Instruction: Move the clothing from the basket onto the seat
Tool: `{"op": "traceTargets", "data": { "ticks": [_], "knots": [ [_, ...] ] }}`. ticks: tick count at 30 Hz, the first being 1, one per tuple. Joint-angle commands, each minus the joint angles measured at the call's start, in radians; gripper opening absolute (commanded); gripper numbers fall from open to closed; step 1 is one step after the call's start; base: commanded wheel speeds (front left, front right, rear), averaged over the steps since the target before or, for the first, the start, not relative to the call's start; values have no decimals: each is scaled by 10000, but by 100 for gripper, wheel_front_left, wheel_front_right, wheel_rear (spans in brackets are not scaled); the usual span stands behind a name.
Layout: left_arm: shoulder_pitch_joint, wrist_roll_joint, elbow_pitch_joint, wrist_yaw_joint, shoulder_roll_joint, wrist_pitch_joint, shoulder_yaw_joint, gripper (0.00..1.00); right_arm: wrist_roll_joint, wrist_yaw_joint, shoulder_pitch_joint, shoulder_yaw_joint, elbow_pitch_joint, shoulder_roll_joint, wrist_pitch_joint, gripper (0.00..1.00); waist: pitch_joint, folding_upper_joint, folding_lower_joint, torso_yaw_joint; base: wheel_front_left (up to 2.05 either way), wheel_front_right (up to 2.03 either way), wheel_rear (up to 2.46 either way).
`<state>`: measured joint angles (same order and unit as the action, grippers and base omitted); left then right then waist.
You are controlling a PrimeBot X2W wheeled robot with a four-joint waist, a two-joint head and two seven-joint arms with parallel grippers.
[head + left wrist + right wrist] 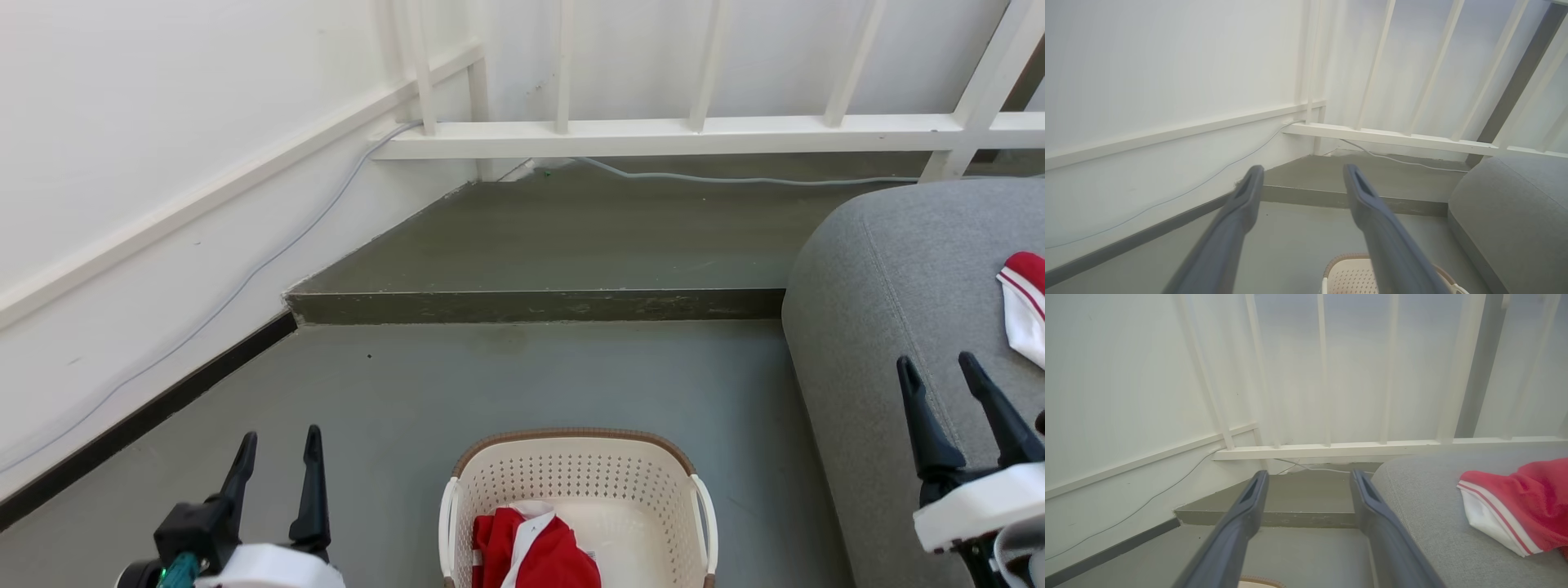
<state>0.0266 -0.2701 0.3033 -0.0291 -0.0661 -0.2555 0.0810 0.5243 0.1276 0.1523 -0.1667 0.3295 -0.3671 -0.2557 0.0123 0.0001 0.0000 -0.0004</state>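
**Both pairs of fingers wide and empty; one garment in the basket, one on the seat**

At the bottom of the head view the left fingers (311,482) stand spread wide over the floor (531,384) and hold nothing. The right fingers (921,425) are spread just as wide, also empty, and show against the grey seat (890,278).

Between the arms the basket (571,474) sits on the floor just beside the seat, its near end cut off by the frame. A crumpled red garment (539,555) with a white panel lies in its left half, also partly cut off. A tiny marked patch (590,557) at the garment's right edge is too small to read.

On the seat lies a second garment (1523,506), red with white and striped trim. It runs out of frame to the right.

The floor is smooth grey-green and rises at a low step (531,306). Beyond it, a white wall (163,122) with dark skirting (163,408) meets a white railing (653,126). A pale cable (735,180) trails beneath the rail.
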Motion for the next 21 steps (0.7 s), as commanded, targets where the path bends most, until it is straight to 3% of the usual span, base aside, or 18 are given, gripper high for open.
{"op": "traceTargets", "data": {
  "ticks": [1, 9, 21],
  "knots": [
    [-24, 180, -521, -95, -2, -63, -496, 100, -206, 31, -135, -12, -363, -105, -61, 100, -35, -1, 0, -23, 0, 0, 0],
    [-1258, 509, -1503, -172, 148, -63, -848, 100, -563, 31, -811, 569, -784, 493, -61, 100, 7, -1, 0, -92, 0, 0, 0],
    [-1869, 206, -1653, -543, 157, -63, -226, 100, -964, 31, -1238, 144, -724, 808, -61, 100, 24, -1, 0, -156, 0, 0, 0]
  ]
}}
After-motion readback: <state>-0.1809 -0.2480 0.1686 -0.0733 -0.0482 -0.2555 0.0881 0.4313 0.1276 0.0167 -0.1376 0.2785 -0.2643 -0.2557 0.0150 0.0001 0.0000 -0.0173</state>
